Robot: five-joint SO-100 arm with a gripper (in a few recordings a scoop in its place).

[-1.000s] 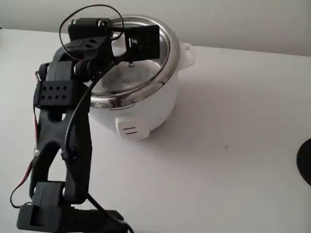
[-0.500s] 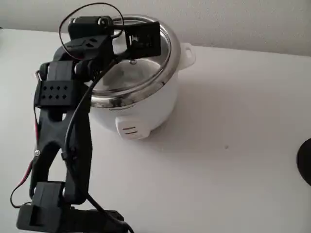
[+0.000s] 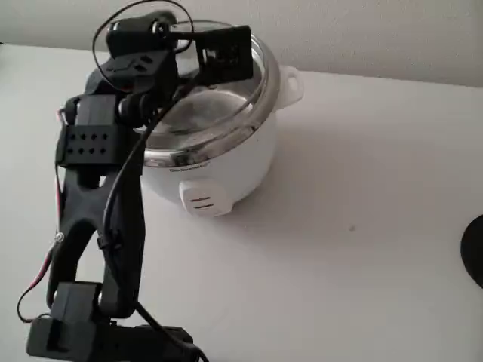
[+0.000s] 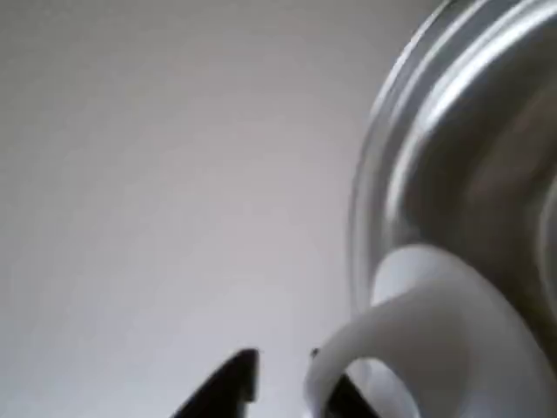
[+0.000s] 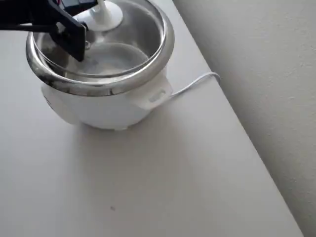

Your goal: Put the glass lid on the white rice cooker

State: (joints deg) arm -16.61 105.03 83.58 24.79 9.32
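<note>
Nearest in the fixed view stands my arm's base, on the near left of the surface (image 3: 362, 249), with the black links rising away toward the white rice cooker (image 3: 226, 162) at the far left. My gripper (image 4: 283, 379) shows in the wrist view with its two black tips a little apart, and the white knob (image 4: 426, 340) of the glass lid (image 5: 106, 47) lies right against them; whether they press it or have let go I cannot tell.

Farther on, the lid lies over the cooker's steel rim (image 5: 98, 86). Seen from overhead it covers the opening, the knob standing up just beside my black jaw. In the fixed view the disc looks raised at its far right side, so I judge it laid on but perhaps not seated flat.

What I judge remains: settling the lid level, releasing the knob, and lifting clear.
</note>
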